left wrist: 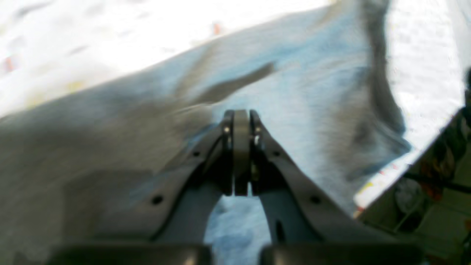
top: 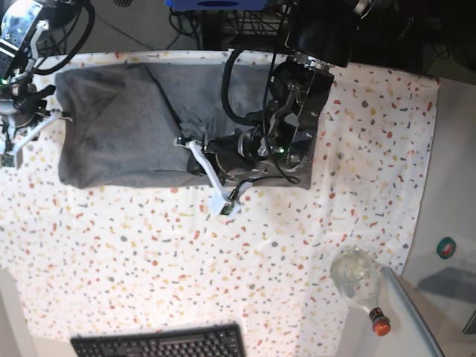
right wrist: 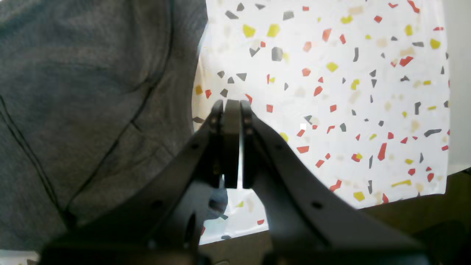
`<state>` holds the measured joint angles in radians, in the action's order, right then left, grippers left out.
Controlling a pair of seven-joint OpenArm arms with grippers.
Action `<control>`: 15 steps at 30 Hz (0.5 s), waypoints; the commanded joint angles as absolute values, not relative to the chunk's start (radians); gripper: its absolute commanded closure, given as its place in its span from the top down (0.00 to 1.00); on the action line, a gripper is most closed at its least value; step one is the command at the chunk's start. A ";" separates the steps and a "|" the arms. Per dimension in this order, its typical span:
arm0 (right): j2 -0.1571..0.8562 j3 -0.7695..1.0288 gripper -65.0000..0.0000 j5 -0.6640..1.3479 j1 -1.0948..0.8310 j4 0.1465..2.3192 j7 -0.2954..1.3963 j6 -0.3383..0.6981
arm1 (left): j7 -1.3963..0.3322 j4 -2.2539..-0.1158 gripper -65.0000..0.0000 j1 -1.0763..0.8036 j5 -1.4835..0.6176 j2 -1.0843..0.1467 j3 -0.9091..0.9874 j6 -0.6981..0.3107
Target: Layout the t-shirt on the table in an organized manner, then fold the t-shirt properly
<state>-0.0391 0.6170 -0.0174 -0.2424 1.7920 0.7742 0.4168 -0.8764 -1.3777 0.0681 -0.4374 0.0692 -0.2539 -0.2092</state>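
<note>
The heather-grey t-shirt point(top: 111, 126) lies spread as a rough rectangle across the far part of the speckled table point(top: 223, 260). My left gripper point(left wrist: 241, 113) is shut low over the cloth point(left wrist: 294, 103), its tips at a crease. This view is blurred, so I cannot tell whether fabric is pinched. In the base view that gripper point(top: 183, 141) sits near the shirt's middle. My right gripper point(right wrist: 232, 103) is shut with nothing between its fingers, just off the shirt's edge point(right wrist: 92, 92) over bare table point(right wrist: 331, 92). From the base it point(top: 53, 116) is at the shirt's left edge.
A glass bottle point(top: 358, 281) with a red cap lies on the plain grey-white surface at the lower right. A black keyboard point(top: 160, 343) sits at the table's near edge. The left arm's body point(top: 297, 97) hangs over the shirt's right half.
</note>
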 commanded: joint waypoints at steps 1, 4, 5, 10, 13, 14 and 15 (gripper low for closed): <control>-0.031 0.618 0.00 -0.012 -0.232 1.808 0.756 0.417 | -0.863 -1.422 0.00 0.082 -0.453 0.076 -0.248 -0.213; -0.033 0.616 0.00 -0.010 -0.232 1.814 0.756 0.418 | -0.863 -1.547 0.00 0.008 -0.452 0.030 -0.193 -0.213; -0.035 0.616 0.00 -0.008 -0.234 1.816 0.756 0.418 | -0.863 -1.593 0.00 -0.019 -0.453 0.004 -0.153 -0.213; -0.033 0.616 0.00 -0.008 -0.231 1.811 0.750 0.418 | -0.863 -1.794 0.00 -0.200 -0.453 -0.131 0.157 -0.226; -0.033 0.627 0.00 -0.010 -0.194 1.802 0.754 0.418 | -0.858 -1.804 0.00 -0.291 -0.453 -0.191 0.343 -0.285; -0.033 0.627 0.00 -0.007 -0.186 1.793 0.756 0.418 | -0.857 -1.790 0.00 -0.312 -0.450 -0.197 0.414 -0.305; -0.033 0.624 0.00 -0.005 -0.179 1.790 0.756 0.418 | -0.857 -1.770 0.00 -0.323 -0.446 -0.197 0.472 -0.323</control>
<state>-0.0383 0.6216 -0.0128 -0.1814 1.7748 0.7704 0.4171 -0.8753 -1.7565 -0.3286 -0.4503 -0.1806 0.4667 -0.3378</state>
